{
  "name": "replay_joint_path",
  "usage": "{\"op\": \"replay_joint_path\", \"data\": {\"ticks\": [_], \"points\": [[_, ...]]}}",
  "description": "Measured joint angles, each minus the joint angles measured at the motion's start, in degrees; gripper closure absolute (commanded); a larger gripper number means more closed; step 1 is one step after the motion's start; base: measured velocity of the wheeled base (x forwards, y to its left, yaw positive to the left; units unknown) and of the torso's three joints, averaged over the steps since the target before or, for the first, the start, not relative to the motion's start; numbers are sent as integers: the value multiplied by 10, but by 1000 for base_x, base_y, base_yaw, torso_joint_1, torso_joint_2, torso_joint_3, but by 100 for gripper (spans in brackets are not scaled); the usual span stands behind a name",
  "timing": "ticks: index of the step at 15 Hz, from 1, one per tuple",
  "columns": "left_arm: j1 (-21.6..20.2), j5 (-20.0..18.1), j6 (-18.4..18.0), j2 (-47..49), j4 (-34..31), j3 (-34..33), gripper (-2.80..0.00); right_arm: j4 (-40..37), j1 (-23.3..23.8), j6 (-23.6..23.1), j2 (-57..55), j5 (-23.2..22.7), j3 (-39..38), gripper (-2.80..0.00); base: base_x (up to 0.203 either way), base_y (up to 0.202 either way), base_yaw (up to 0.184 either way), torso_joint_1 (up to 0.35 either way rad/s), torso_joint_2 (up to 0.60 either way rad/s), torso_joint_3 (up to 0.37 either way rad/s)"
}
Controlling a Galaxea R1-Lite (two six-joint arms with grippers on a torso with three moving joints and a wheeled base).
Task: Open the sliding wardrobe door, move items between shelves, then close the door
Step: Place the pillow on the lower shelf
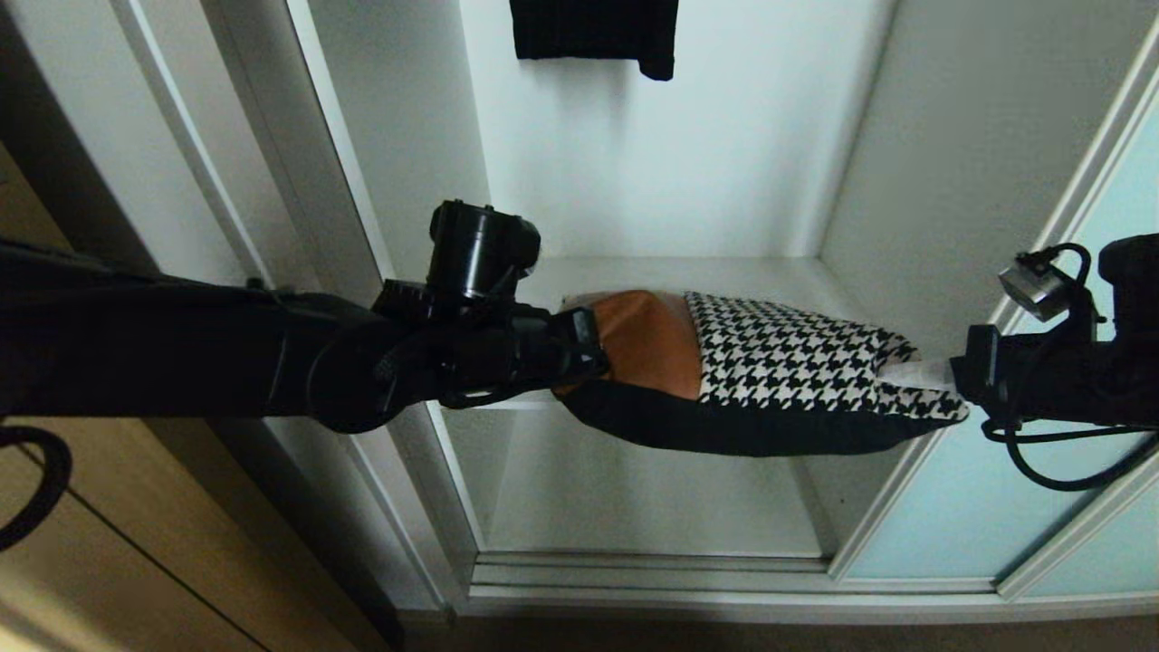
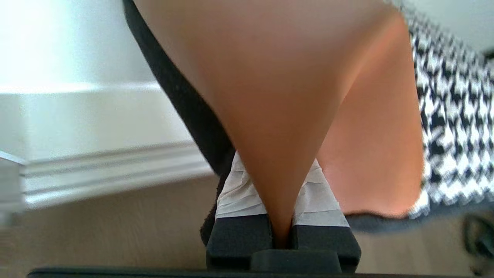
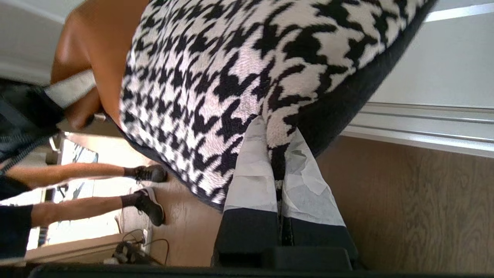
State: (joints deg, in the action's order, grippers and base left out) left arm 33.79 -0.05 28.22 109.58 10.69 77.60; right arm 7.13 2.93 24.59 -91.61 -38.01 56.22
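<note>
The cushion [image 1: 751, 371], tan leather on one part, houndstooth on the other, with a black back, hangs in the air in front of the open wardrobe, held at both ends. My left gripper [image 1: 589, 349] is shut on its tan end [image 2: 278, 96], the taped fingers [image 2: 235, 189] pinching a fold. At the other end my right gripper [image 1: 942, 376] is shut on the houndstooth corner [image 3: 216, 77]. Behind the cushion lies a white shelf [image 1: 688, 272], and a lower one [image 1: 652, 507] sits beneath. The sliding wardrobe door [image 1: 951, 507] of frosted aqua glass stands pushed to the right.
A small black garment [image 1: 598, 32] hangs at the top of the wardrobe. A light wooden door [image 1: 109, 561] is on the left. The door's floor track [image 1: 652, 580] runs along the front. A person's legs [image 3: 96, 189] stand on the wooden floor behind me.
</note>
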Motion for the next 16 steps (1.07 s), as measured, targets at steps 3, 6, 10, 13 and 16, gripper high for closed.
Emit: {"op": "replay_joint_path", "data": {"ticks": [3,6,10,13,16], "points": [[8,21,-14,-38,3,-36,0,-1,-4,0,51,-1,-35,0,0,0,0,0,0,0],[22,22,-14,-80,5,-78,0,-2,-21,1,102,-1,-66,0,0,0,0,0,0,0],[54,24,-9,-131,6,-114,0,-4,-41,8,169,-1,-97,0,0,0,0,0,0,0],[62,26,-6,-159,6,-142,0,-29,-44,10,211,-2,-108,0,0,0,0,0,0,0],[68,26,2,-184,7,-170,0,-44,-44,11,242,-7,-119,0,0,0,0,0,0,0]]}}
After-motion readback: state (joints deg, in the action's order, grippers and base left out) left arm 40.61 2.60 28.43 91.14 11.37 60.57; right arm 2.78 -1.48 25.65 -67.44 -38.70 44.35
